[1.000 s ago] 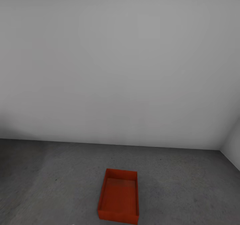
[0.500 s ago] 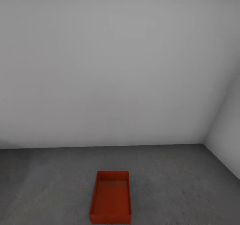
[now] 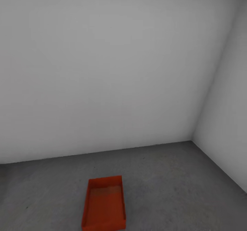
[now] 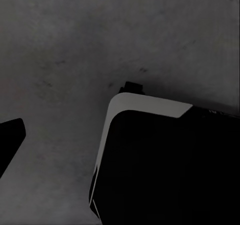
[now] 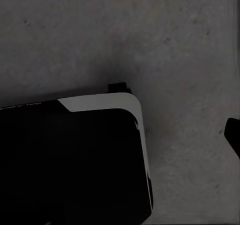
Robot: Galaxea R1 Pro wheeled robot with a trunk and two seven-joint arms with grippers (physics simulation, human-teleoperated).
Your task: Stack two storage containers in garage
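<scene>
One red-orange open-top storage container (image 3: 103, 203) stands empty on the dark grey concrete floor (image 3: 178, 183) of the garage, low in the head view and slightly left of centre, its long side pointing toward the back wall. Nothing touches it and nothing is stacked on it. In the left wrist view a single dark fingertip (image 4: 10, 140) shows at the picture's edge over bare concrete. A single dark fingertip (image 5: 233, 135) shows likewise in the right wrist view. Whether either gripper is open or shut cannot be told.
A plain grey-white back wall (image 3: 103, 70) meets a side wall (image 3: 226, 121) in a corner at the right. Bare concrete lies all around the container. Both wrist views look down on my black, white-edged base (image 4: 165, 165) (image 5: 70, 160).
The head camera has turned right: the room's corner and side wall have come further into view, and the container sits further left in the picture. The container itself has not moved.
</scene>
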